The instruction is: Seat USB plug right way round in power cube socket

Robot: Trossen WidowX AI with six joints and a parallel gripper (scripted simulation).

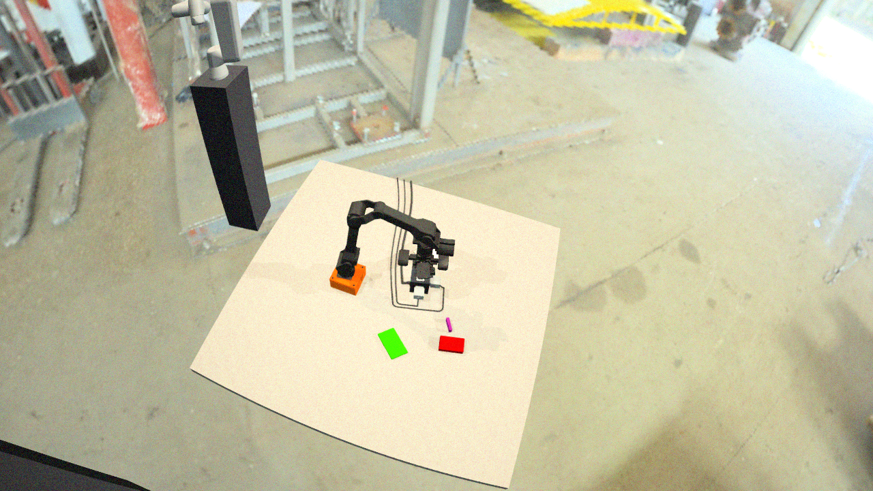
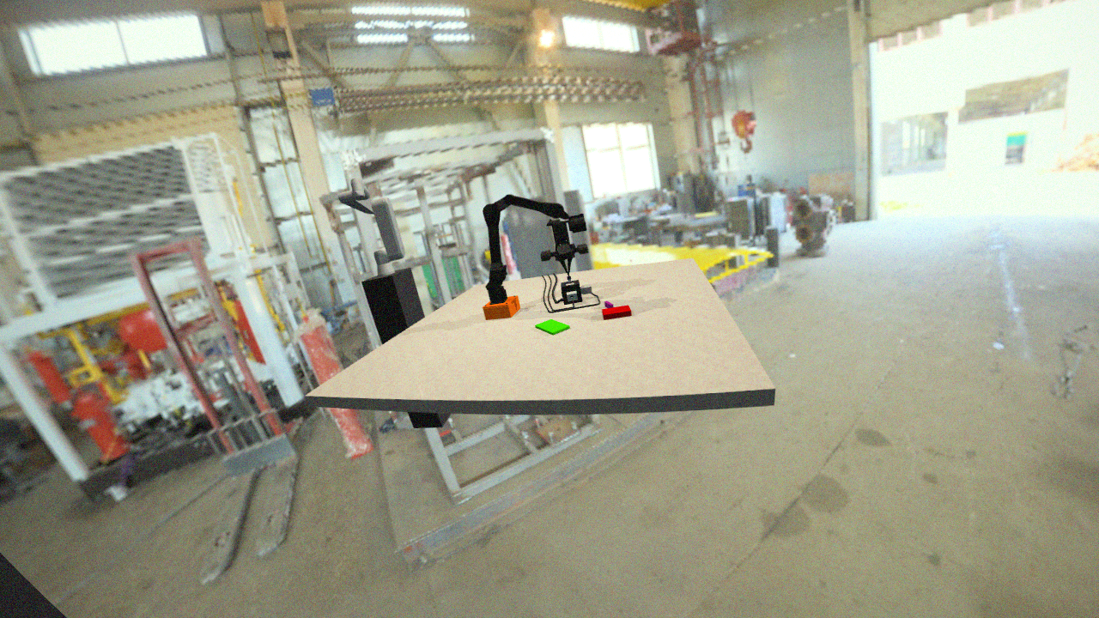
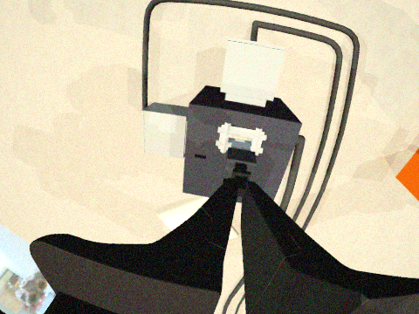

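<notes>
The power cube is dark and stands on the table under my gripper. The white-rimmed socket is on its top. My gripper points down over the cube and is shut on the small black USB plug. A short grey metal part shows between the plug's body and the socket's rim, so the plug does not look fully in. Whether its tip is inside the socket or just above it, I cannot tell. Which way round it is cannot be made out. In the top view the arm hides the plug.
White adapters stick out from the cube's sides. Dark cables loop around it. A green plate, a red block and a magenta stick lie on the table.
</notes>
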